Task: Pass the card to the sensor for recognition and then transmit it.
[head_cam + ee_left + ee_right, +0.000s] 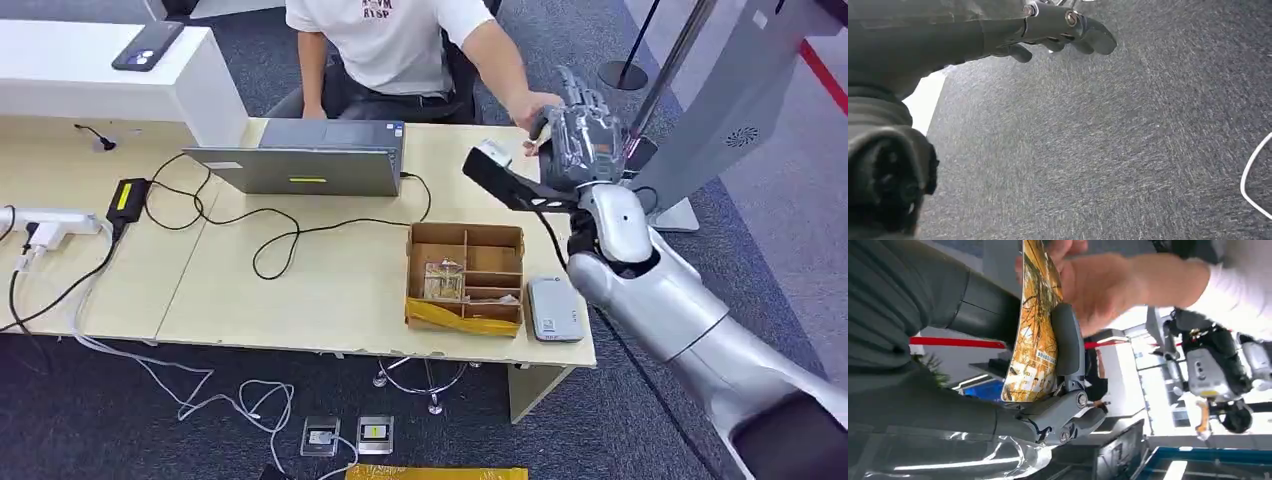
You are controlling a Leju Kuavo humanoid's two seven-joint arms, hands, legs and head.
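The surface is a wide desk of pale wood, flat and smooth, and it carries what the job needs. A person in a white shirt sits behind it, probably as the receiver of the card. A grey metal laptop stands near this person, with black cables curling over the wood. At the near edge there is a brown cardboard box divided into compartments, and just beside it lies the sensor, a small grey rounded reader. It lies close to the robot, probably so that the arm reaches it easily.

The right robot hand is raised above the far right corner of the surface. In the right wrist view it pinches the card, a thin stiff sheet with a glossy orange and yellow print, between the thick grey thumb and the darker fingers. The person's hand touches the free end of the card, so the handing over seems to be the present step.

The left robot hand hangs over dark grey carpet, with the fingers loosely apart and holding nothing.
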